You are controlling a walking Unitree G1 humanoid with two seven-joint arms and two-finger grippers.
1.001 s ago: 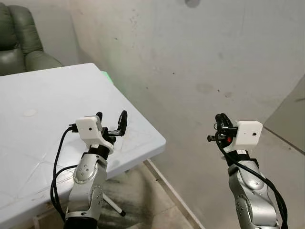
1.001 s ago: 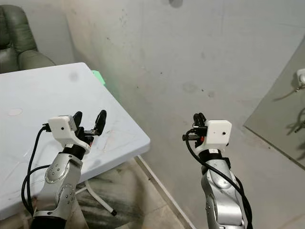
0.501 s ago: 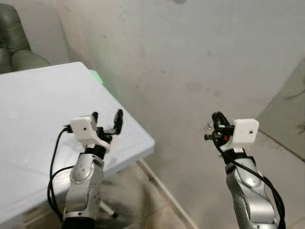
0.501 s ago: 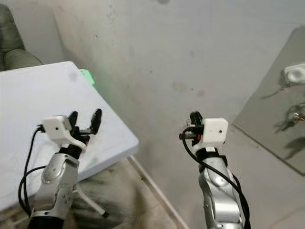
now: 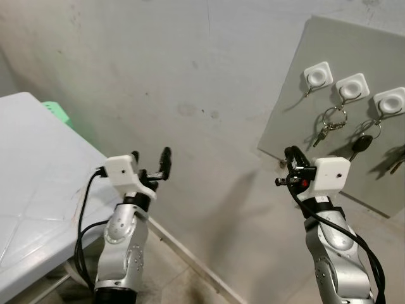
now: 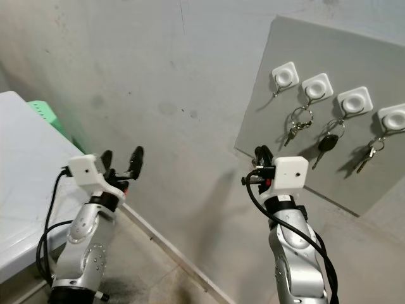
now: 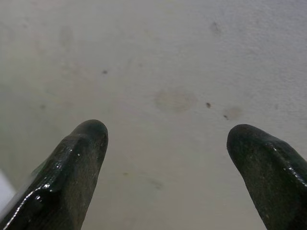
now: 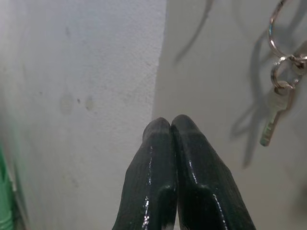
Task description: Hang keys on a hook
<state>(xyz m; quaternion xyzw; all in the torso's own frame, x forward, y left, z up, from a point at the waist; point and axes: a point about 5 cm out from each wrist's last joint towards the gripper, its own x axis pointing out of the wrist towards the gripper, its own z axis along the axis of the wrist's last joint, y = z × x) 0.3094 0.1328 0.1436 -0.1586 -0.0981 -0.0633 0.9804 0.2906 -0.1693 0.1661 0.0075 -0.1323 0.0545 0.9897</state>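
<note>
Leftmost, a white table (image 5: 31, 183) runs along the grey wall (image 5: 190, 82), with a bit of something green (image 5: 58, 113) at its far corner against that wall. Next comes the left gripper (image 5: 150, 166), raised beside the table edge and aimed at the bare wall, its two black fingers (image 7: 76, 163) spread wide with nothing between them.

Further right, the right gripper (image 6: 261, 156) is held up near the lower left corner of a grey board (image 6: 342, 82) that is fixed to the wall. Its fingers (image 8: 168, 158) are pressed together tip to tip, and nothing is pinched between them.

On the board sits a row of four white hooks (image 6: 285, 75). The first hook is bare. A silver key on a ring (image 6: 299, 123) hangs from the second hook (image 6: 316, 87), a black-headed key (image 6: 324, 144) hangs from the third (image 6: 353, 101), and another bunch of keys (image 6: 368, 154) hangs from the fourth (image 6: 393, 118). The silver key hangs well to the right of the right gripper's tips in the right wrist view.
</note>
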